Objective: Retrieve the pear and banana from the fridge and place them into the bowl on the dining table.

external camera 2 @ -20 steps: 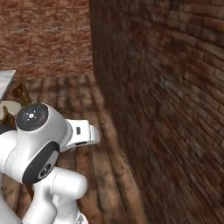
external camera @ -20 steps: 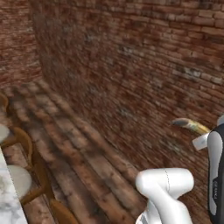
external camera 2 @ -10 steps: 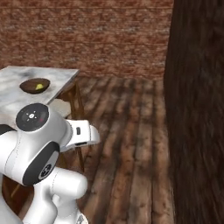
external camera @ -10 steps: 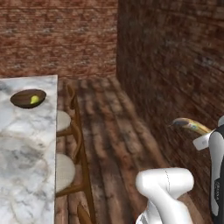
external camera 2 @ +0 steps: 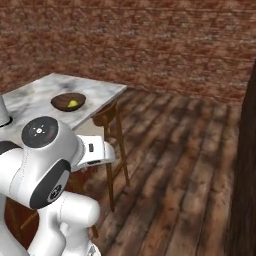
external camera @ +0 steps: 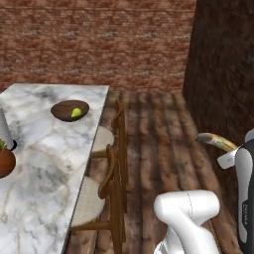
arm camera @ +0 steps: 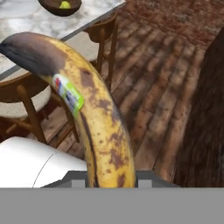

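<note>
Claw (arm camera: 104, 181) — jaws closed on the near end of a curved yellow-brown banana (arm camera: 89, 111) with dark blotches, a dark tip and a small green-and-white sticker; the fruit rises away from the hand, held in the air above the dark plank floor (external camera: 158, 134). In the left base view the banana (external camera: 217, 142) juts from the arm at the right edge.

Dining table (external camera: 49, 163) — long white-grey veined marble top, well apart to the left. On its far end: a shallow dark brown wooden bowl (external camera: 62, 111) containing a small yellow-green pear (external camera: 76, 113).

Wooden stools (external camera: 106, 173) — along the table's edge.

Terracotta pot (external camera: 6, 162) — on the table's left side.

Red brick wall (external camera: 99, 44) — behind.
</note>
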Controlling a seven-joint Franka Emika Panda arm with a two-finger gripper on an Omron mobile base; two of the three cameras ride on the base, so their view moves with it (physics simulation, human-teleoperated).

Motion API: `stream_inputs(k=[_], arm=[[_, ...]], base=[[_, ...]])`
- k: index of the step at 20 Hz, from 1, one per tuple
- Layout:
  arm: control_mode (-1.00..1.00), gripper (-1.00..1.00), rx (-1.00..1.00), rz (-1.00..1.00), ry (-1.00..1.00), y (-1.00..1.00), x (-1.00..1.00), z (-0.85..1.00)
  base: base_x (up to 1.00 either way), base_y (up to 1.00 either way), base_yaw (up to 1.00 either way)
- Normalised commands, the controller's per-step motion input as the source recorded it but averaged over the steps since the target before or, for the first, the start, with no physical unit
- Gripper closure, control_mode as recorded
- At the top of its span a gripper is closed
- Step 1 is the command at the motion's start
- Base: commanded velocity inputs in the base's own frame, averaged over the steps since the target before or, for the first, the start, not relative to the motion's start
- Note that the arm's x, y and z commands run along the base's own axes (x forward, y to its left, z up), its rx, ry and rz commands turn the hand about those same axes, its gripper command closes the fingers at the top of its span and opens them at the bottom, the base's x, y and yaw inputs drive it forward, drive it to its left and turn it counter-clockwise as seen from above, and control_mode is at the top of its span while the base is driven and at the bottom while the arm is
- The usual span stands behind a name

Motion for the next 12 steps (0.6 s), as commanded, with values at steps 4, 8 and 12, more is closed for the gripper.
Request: stream_inputs(k=[4,8,12], arm=[[1.0,1.0,0.0,0.0,0.0,0.0,0.0,0.0],[1.0,1.0,0.0,0.0,0.0,0.0,0.0,0.0],[1.0,1.0,0.0,0.0,0.0,0.0,0.0,0.0]], base=[[1.0,-0.08,0.43],[1.0,-0.14,0.43],[1.0,-0.26,0.43]])
